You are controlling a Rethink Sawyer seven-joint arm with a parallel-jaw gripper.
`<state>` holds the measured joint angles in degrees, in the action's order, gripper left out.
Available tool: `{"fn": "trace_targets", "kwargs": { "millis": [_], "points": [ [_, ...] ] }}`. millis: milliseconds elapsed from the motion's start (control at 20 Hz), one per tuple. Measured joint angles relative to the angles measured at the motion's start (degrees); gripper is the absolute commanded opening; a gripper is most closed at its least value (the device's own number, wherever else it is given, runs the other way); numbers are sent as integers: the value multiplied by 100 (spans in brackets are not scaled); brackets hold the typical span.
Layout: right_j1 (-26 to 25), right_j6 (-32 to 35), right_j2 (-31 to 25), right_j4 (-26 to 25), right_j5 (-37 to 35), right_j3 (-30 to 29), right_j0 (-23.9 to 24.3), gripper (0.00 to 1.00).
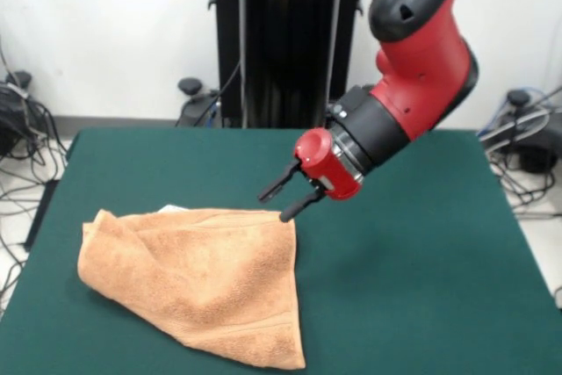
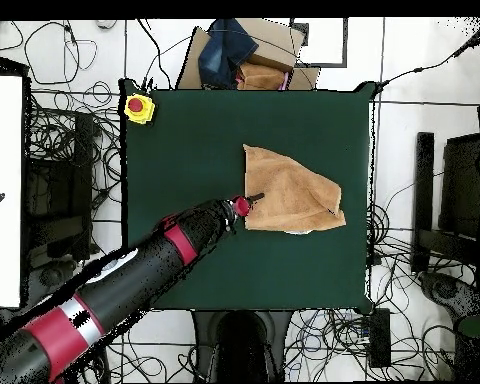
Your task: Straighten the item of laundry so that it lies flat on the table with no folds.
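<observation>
The tan-orange towel (image 1: 198, 278) lies on the left half of the green table (image 1: 413, 261), folded over itself into a rough triangle, with a whitish tag (image 1: 173, 208) at its far edge. My gripper (image 1: 274, 205) is open and empty. It is tilted down to the left, with its fingertips right at the towel's far right corner. In the overhead view the towel (image 2: 289, 190) lies right of the table's (image 2: 184, 150) middle, and the gripper (image 2: 252, 200) is at its left edge.
A yellow box with a red button (image 2: 138, 107) sits on one table corner. A cardboard box with blue cloth (image 2: 244, 55) stands beyond the table edge. Cables lie on the floor all round. The black pedestal (image 1: 285, 41) is at the far side.
</observation>
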<state>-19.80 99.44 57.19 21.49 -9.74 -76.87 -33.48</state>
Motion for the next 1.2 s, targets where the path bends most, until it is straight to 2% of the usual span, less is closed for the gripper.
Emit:
{"fn": "trace_targets", "kwargs": {
  "millis": [400,900,1200],
  "points": [
    [-129,0,59,312,-49,2,-2,100],
    [-184,0,123,808,-963,163,-216,100],
    [-314,0,184,965,-1013,279,-269,100]
  ]
}}
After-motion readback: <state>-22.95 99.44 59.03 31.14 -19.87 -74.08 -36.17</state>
